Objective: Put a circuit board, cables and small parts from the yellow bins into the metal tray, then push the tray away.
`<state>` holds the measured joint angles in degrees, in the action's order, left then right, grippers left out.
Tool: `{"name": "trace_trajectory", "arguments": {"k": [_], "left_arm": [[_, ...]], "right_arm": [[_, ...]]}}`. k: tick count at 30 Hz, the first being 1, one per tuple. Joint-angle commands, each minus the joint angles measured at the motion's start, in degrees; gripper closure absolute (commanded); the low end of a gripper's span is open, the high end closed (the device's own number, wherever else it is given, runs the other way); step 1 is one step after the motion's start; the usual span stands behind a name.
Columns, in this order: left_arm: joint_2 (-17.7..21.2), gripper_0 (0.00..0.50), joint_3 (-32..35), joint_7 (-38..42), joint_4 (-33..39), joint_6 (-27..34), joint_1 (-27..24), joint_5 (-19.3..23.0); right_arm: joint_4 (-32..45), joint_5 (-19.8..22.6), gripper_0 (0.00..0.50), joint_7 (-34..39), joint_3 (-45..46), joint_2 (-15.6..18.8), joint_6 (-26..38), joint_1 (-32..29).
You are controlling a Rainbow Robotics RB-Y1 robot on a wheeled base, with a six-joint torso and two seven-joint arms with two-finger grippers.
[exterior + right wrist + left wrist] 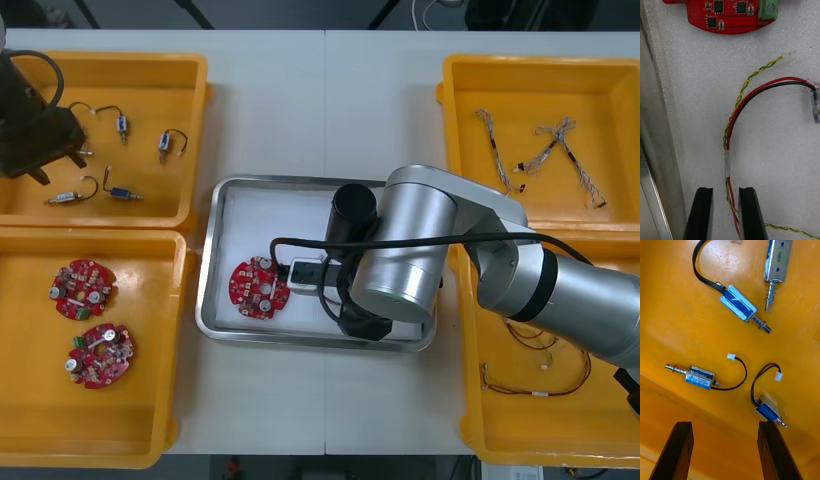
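The metal tray (pixel 214 262), white inside, holds a round red circuit board (pixel 258 288) (pixel 730 15). A red and yellow cable (pixel 738 108) lies curved on the tray floor (pixel 685 112) next to the board. My right gripper (pixel 726 191) hangs low over it, open by a narrow gap, and the cable runs between the fingers (pixel 703 210). In the front view the right arm (pixel 405 255) covers the tray's right half. My left gripper (pixel 724 425) stands open above small metal parts (pixel 700 377) in the upper left yellow bin (pixel 110 68).
Two more circuit boards (pixel 84 287) lie in the lower left bin (pixel 25 400). Twisted blue and white cables (pixel 545 150) are in the upper right bin (pixel 460 75). Red and yellow cables (pixel 535 375) are in the lower right bin (pixel 478 430).
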<state>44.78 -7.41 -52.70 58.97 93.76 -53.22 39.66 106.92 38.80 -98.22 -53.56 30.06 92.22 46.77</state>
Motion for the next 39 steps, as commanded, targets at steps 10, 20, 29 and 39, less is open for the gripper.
{"name": "trace_trajectory", "arguments": {"k": [10,20,29,39], "left_arm": [[1.5,0.0,-2.1,4.2,-7.9,-7.1,-3.0,-0.4],[0.0,0.0,-3.4,4.9,-13.4,-12.3,-3.0,-0.8],[-1.1,0.0,-4.8,6.9,-14.1,-13.0,-2.9,-0.1],[-1.9,0.0,-6.4,8.1,-14.8,-14.5,-2.9,0.0]], "right_arm": [[3.0,-0.7,0.0,-1.6,3.5,-1.6,-1.1,-0.5],[7.5,-3.6,0.0,-0.6,11.0,-3.3,10.5,-0.5],[10.7,-7.1,0.0,0.2,21.0,-5.5,17.8,-0.5],[13.4,-7.0,0.0,1.0,32.5,-3.3,17.8,-0.8]]}}
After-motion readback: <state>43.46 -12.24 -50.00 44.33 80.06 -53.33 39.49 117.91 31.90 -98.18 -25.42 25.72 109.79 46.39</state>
